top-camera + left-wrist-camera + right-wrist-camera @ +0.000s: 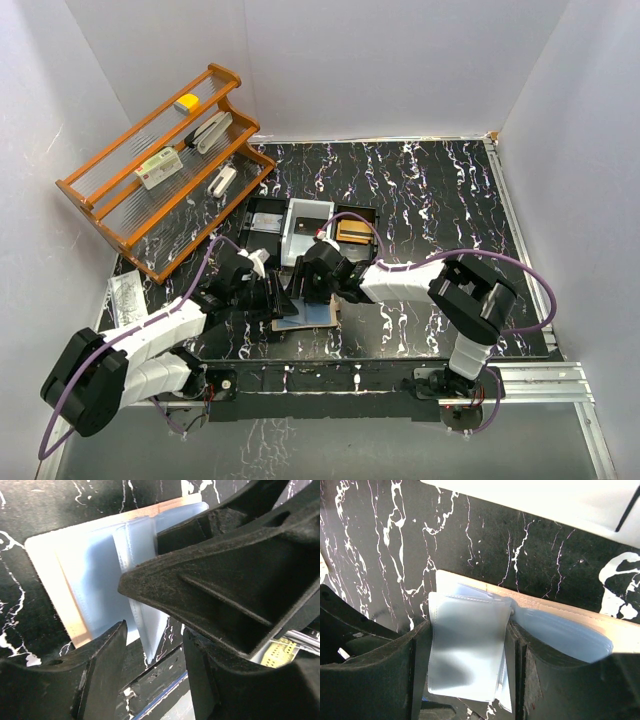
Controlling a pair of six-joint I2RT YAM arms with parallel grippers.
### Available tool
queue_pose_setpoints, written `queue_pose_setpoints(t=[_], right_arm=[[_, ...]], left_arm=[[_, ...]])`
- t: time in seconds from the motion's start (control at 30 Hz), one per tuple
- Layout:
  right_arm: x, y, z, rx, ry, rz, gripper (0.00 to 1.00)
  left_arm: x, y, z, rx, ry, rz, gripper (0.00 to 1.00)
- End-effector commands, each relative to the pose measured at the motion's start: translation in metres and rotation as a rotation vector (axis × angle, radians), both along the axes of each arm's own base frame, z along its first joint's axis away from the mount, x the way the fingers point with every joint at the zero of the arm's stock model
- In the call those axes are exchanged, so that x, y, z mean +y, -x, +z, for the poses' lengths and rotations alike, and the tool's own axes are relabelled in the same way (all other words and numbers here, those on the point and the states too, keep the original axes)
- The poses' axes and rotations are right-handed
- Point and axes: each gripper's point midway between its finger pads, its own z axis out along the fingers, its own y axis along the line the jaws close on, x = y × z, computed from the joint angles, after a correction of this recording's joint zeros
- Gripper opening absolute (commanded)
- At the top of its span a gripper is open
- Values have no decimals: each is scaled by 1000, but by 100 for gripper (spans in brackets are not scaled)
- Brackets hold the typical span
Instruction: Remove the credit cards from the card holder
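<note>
Card holder (308,320) open on the table (430,200) — right fingers (380,675) pinch its blue-grey insert (465,645), left fingers' (100,670) hold unclear.

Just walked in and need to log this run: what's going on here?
Both arms are bent over the card holder, which lies open on the table near their bases. The right end effector is closed on its clear plastic sleeves, holding them up off the beige cover. The left end effector hovers open beside it, gripping nothing. An orange-brown card lies in the tray behind.
</note>
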Motion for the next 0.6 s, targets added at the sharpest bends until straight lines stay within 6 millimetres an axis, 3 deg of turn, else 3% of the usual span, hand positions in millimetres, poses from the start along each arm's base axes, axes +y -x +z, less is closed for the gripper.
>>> queue_pose_setpoints(t=[0.0,0.07,0.17,0.3,0.43,0.57], right_arm=[[2,17,-9,26,5,56,39],[3,16,-7,24,-3,61,42],[8,13,15,-7,-45,70,50],[4,9,32,-35,-53,51,68],[-12,0,46,-73,-36,2,80],[-51,-9,47,-91,86,-119,81]], left_arm=[[-30,-22,45,-146,188,-45,47],[-34,-23,50,-158,209,-63,46],[-42,-23,57,-170,253,-99,45],[-49,-21,55,-145,279,-133,44],[-55,-24,61,-160,301,-151,44],[-63,-23,52,-114,305,-197,45]])
